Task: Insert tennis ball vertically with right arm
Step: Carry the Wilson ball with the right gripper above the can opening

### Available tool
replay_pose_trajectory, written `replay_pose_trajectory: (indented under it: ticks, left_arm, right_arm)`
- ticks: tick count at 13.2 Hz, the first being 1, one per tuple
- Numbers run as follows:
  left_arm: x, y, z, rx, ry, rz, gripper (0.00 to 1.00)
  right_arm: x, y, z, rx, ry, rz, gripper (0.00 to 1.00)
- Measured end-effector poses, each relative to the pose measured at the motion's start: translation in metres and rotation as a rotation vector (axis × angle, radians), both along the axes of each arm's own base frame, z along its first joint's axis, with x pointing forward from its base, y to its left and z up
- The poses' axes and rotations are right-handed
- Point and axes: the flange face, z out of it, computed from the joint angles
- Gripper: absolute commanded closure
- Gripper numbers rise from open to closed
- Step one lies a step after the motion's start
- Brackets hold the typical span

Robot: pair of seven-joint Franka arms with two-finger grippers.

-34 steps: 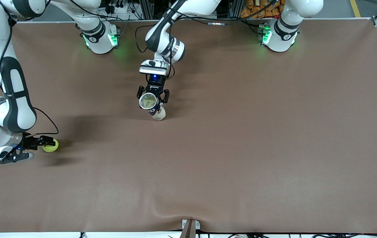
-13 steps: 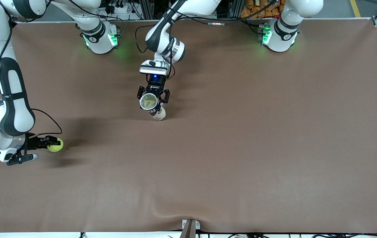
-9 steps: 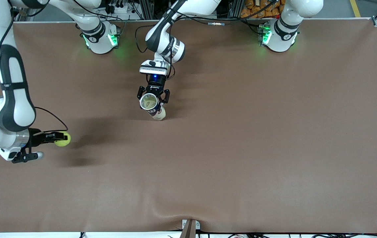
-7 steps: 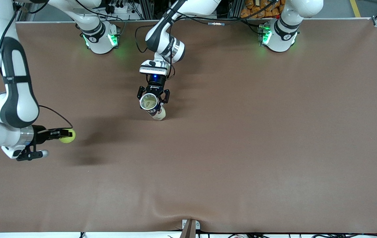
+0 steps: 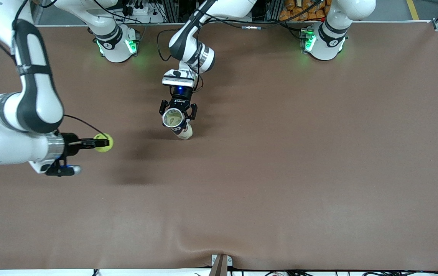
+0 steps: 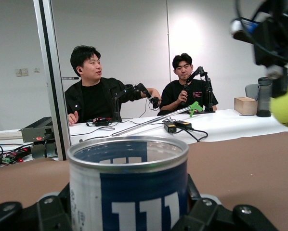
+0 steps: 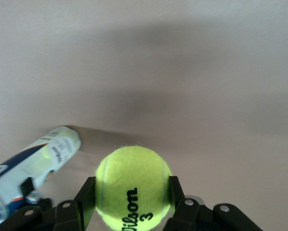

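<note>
A yellow-green tennis ball (image 5: 104,142) marked Wilson 3 (image 7: 133,188) is held in my right gripper (image 5: 102,143), which is shut on it in the air over the table toward the right arm's end. An open white-and-blue ball can (image 5: 176,123) stands upright on the table in the middle, its mouth up. My left gripper (image 5: 178,114) is shut on the can near its rim. The can fills the lower middle of the left wrist view (image 6: 128,185), and the ball shows there too (image 6: 286,107). The can also shows in the right wrist view (image 7: 33,159).
The brown table (image 5: 280,161) spreads wide toward the left arm's end and nearer the front camera. The arm bases (image 5: 117,42) (image 5: 323,40) stand along the farthest edge. A small bracket (image 5: 221,262) sits at the nearest edge.
My right gripper has lifted the tennis ball off the table and carried it toward the can. The left gripper and the can have not moved.
</note>
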Motion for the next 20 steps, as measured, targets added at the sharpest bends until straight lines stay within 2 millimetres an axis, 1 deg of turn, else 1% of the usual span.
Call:
replay_pose_trajectory:
  ticks: [3,6,8,10,12,13,14,15,16,17,18,19,20]
  left_arm:
    - [0.000,0.000,0.000,-0.001,0.000,0.000,0.15]
    - [0.000,0.000,0.001,-0.003,-0.001,0.001,0.15]
    - [0.000,0.000,0.001,-0.004,-0.002,0.001,0.15]
    - [0.000,-0.001,0.001,-0.006,-0.002,0.001,0.15]
    - [0.000,-0.001,0.001,-0.006,-0.002,0.000,0.15]
    - [0.000,-0.001,0.001,-0.006,-0.002,0.000,0.15]
    - [0.000,-0.001,0.001,-0.006,-0.002,0.000,0.15]
    - [0.000,-0.001,0.001,-0.006,-0.002,0.000,0.15]
    - [0.000,-0.001,0.002,-0.007,-0.002,0.000,0.14]
    - [0.000,-0.001,0.002,-0.007,-0.002,0.000,0.14]
    - [0.000,-0.001,0.002,-0.007,-0.003,0.000,0.14]
    - [0.000,-0.001,0.002,-0.007,-0.003,0.000,0.14]
    - [0.000,-0.001,0.002,-0.007,-0.003,0.000,0.14]
  right_arm:
    - [-0.017,0.074,0.023,-0.047,0.019,-0.024,0.79]
    - [-0.037,0.138,0.039,-0.091,0.029,-0.057,0.79]
    - [-0.049,0.173,0.044,-0.115,0.031,-0.076,0.79]
    - [-0.061,0.202,0.046,-0.133,0.033,-0.084,0.79]
    - [-0.071,0.225,0.046,-0.145,0.031,-0.085,0.78]
    - [-0.074,0.232,0.046,-0.147,0.028,-0.082,0.73]
    - [-0.076,0.236,0.045,-0.149,0.029,-0.081,0.66]
    - [-0.077,0.236,0.044,-0.151,0.031,-0.082,0.57]
    - [-0.077,0.235,0.043,-0.153,0.033,-0.084,0.46]
    - [-0.076,0.234,0.041,-0.156,0.036,-0.086,0.40]
    - [-0.077,0.233,0.038,-0.160,0.041,-0.087,0.24]
    - [-0.077,0.232,0.036,-0.162,0.045,-0.088,0.00]
    - [-0.077,0.232,0.034,-0.164,0.048,-0.089,0.00]
